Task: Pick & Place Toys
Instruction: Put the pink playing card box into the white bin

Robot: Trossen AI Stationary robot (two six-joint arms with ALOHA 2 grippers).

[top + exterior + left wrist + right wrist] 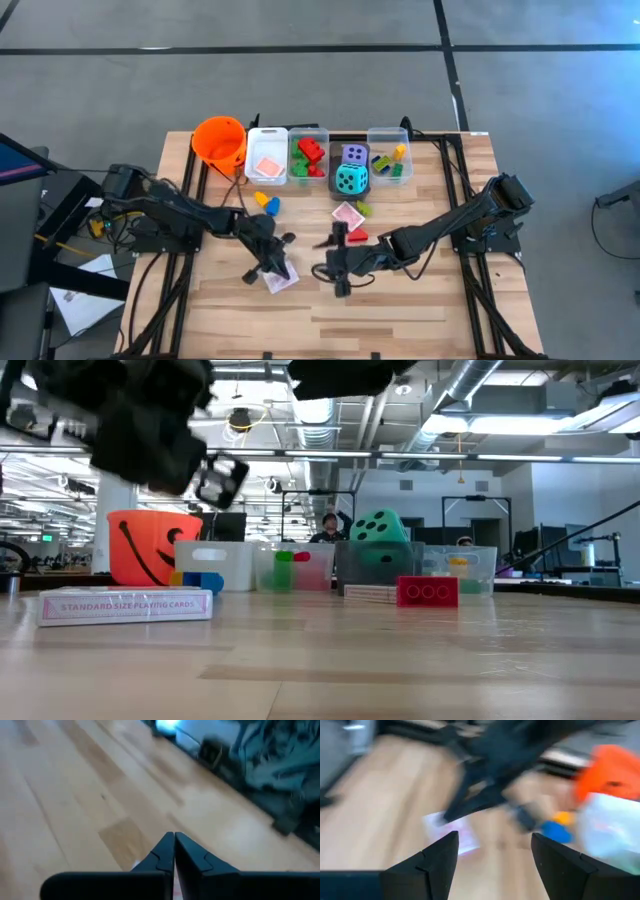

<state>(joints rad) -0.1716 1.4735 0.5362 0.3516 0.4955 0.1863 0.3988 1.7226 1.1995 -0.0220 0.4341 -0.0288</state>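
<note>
Pink-and-white card box point(280, 280), printed "Standard Size Playing Cards", lies flat on the wooden bench point(420, 310) near its front centre, directly beside the left end effector point(272, 262). In the left wrist view the two dark fingers point(165, 851) of the left end effector meet tip to tip, closed with nothing between them, well above the bench surface. The right end effector point(338, 268) sits a little to the right of the card box; its fingers point(437, 857) stand wide apart and hold nothing, with the card box point(452, 834) visible beyond them.

A red brick point(357, 236) and a second pink-white card pack point(347, 214) lie just behind the right end effector, with a small green brick point(364, 209) next to the pack. A blue and a yellow brick point(266, 203) lie together behind the left end effector.

Along the far edge stand an orange bucket point(220, 141), a white bin and two clear bins. The left bin point(268, 135) holds a pink card pack; the middle bin point(309, 133) holds red and green bricks; the right bin point(386, 133) holds green and yellow bricks. A teal die point(351, 179) and a purple die point(354, 154) sit in a dark bin between the middle and right bins.
</note>
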